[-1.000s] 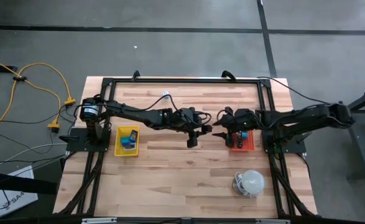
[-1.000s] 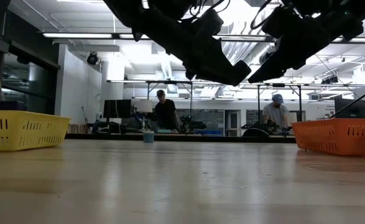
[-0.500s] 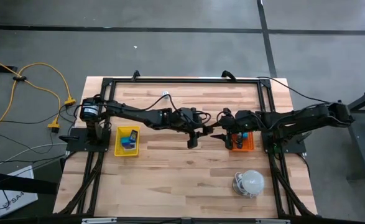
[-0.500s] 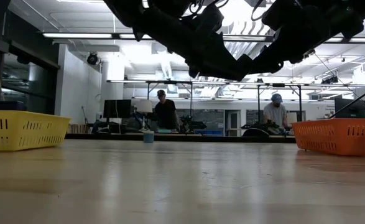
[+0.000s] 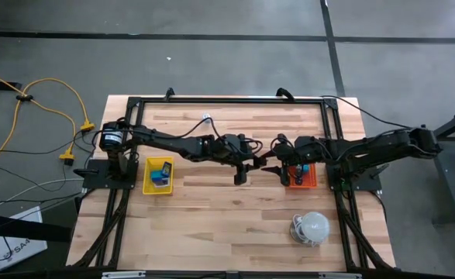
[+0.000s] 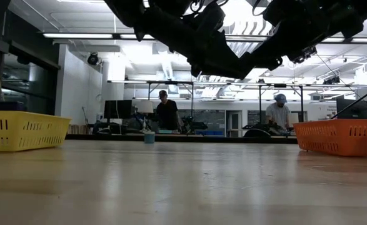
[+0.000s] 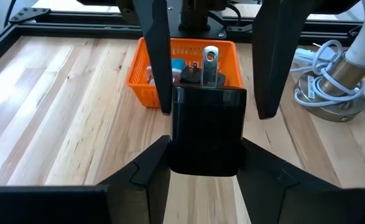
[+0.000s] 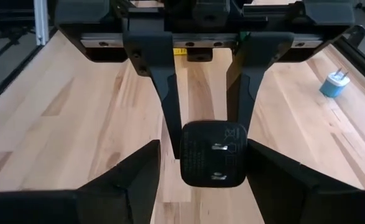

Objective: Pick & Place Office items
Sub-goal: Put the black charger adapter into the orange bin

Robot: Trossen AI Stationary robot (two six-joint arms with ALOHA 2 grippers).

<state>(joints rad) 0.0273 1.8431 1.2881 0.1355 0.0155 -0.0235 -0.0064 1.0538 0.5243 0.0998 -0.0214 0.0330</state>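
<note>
**Both grippers meet on a black plug adapter above mid-worktop**

Above the middle of the worktop (image 5: 211,209), the left gripper (image 5: 243,169) and right gripper (image 5: 267,166) face each other tip to tip. A black plug adapter (image 7: 207,129) with two metal prongs sits between them: the left fingers (image 7: 152,50) flank it on both sides, and the right fingers (image 8: 138,180) are still part open around it. An orange tray (image 5: 301,177) holding small items lies near the right edge, under the right arm. A yellow tray (image 5: 159,176) with blue pieces stands near the left edge. A blue charger (image 8: 336,83) rests alone on the wood.
</note>
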